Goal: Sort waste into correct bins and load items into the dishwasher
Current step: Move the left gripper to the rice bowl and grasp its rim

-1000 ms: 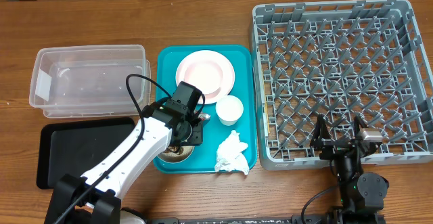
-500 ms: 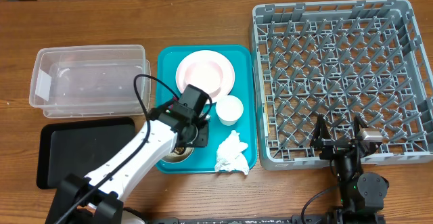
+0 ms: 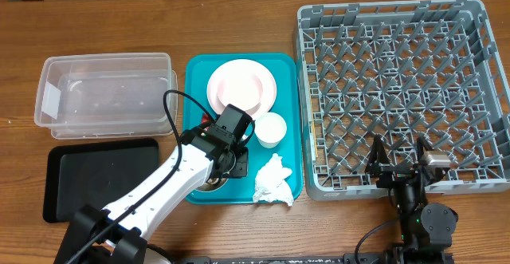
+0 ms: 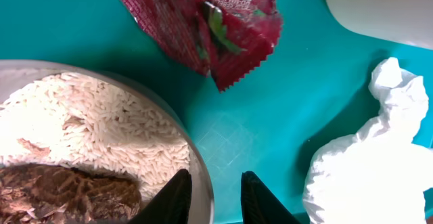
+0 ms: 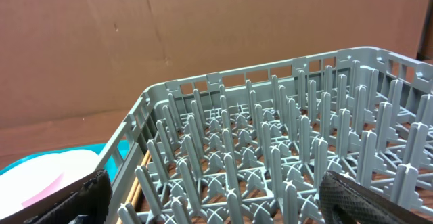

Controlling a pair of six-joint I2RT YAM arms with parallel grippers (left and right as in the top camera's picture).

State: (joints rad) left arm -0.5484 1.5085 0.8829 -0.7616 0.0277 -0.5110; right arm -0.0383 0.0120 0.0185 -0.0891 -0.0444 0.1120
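Note:
In the left wrist view a small round bowl (image 4: 197,158) holds white rice (image 4: 101,122) and a brown food scrap (image 4: 61,193). My left gripper (image 4: 215,180) straddles its right rim, one finger inside and one outside, with a gap still showing beside the outer finger. The red wrapper (image 4: 203,21) lies just beyond the bowl, and the crumpled napkin (image 4: 372,163) lies to the right. From overhead, the left gripper (image 3: 227,164) hangs over the teal tray (image 3: 199,68), near the cup (image 3: 270,128) and the plate (image 3: 241,86). My right gripper (image 3: 398,168) stands open at the near edge of the grey rack (image 3: 398,88).
The clear tub (image 3: 103,92) sits left of the teal tray, and the flat black tray (image 3: 96,176) lies in front of it. The napkin (image 3: 272,180) rests at the teal tray's front right corner. The left arm's cable loops over the tray's left edge.
My left gripper has shifted right and slightly forward over the bowl, and its jaws have narrowed around the rim. The right arm has stayed still.

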